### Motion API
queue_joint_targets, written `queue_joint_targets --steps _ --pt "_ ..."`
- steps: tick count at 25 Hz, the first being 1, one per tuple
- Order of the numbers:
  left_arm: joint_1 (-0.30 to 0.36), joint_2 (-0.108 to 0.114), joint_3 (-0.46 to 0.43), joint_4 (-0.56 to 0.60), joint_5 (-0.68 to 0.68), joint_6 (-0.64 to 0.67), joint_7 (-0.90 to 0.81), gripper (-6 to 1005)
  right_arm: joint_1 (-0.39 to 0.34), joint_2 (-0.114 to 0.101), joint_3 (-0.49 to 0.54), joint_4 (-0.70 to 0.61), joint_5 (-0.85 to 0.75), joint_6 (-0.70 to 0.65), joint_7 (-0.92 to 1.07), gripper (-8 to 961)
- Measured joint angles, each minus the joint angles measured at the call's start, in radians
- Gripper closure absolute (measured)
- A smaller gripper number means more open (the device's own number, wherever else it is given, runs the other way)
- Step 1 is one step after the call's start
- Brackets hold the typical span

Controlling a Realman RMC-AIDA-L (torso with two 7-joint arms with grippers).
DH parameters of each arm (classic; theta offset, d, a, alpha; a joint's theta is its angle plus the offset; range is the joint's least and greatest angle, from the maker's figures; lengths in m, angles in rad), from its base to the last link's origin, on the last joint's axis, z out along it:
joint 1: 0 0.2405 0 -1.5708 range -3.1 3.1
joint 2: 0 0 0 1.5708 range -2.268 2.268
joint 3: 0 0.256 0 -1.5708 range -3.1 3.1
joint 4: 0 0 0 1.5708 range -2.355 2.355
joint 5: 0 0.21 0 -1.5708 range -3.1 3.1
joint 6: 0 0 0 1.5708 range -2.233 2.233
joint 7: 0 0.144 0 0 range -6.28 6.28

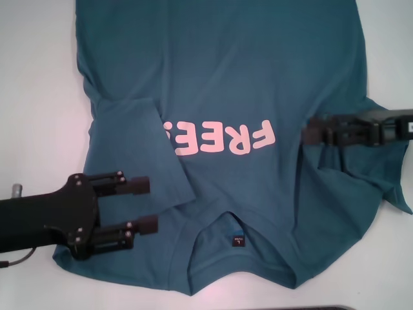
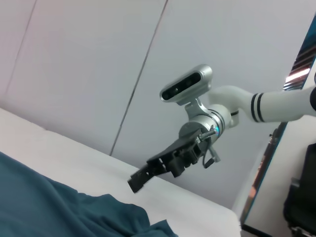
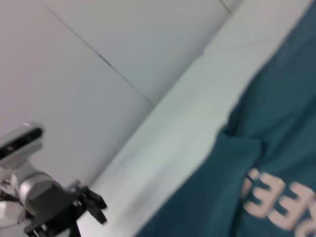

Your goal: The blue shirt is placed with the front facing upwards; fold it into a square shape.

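The blue shirt [image 1: 258, 77] lies front up on the white table [image 1: 32, 97], collar and dark label [image 1: 237, 240] toward me, pink "FREE!" lettering [image 1: 222, 137] on the chest. Its left sleeve [image 1: 139, 148] is folded inward over the chest. My left gripper [image 1: 150, 205] is open and empty, hovering over the shirt's left shoulder beside the folded sleeve. My right gripper [image 1: 307, 134] hovers over the rumpled right sleeve area, pointing toward the lettering; it also shows in the left wrist view [image 2: 136, 181]. The shirt also shows in the wrist views [image 2: 49, 207] [image 3: 286, 123].
The shirt's hem runs out of the head view at the top. White table shows at both sides of the shirt. A dark strip [image 1: 322, 308] lies at the table's near edge. Grey wall panels [image 2: 98, 74] stand behind the table.
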Motion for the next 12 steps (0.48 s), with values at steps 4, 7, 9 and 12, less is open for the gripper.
queue_joint_targets --steps 4,7,9,12 --pt "0.008 -0.001 -0.002 -0.002 0.004 -0.005 -0.014 349 -0.008 -0.050 0.003 -0.002 -0.109 -0.014 0.073 136" --pt "0.009 -0.001 -0.005 -0.001 0.000 -0.005 -0.022 349 -0.019 -0.098 0.005 -0.001 -0.202 -0.014 0.127 139" --pt "0.008 -0.003 -0.005 -0.001 0.000 -0.007 -0.022 349 -0.027 -0.129 0.007 0.003 -0.249 -0.016 0.161 140" --pt "0.002 -0.004 -0.005 -0.001 0.000 -0.011 -0.022 349 -0.034 -0.156 0.010 0.003 -0.290 -0.036 0.201 142"
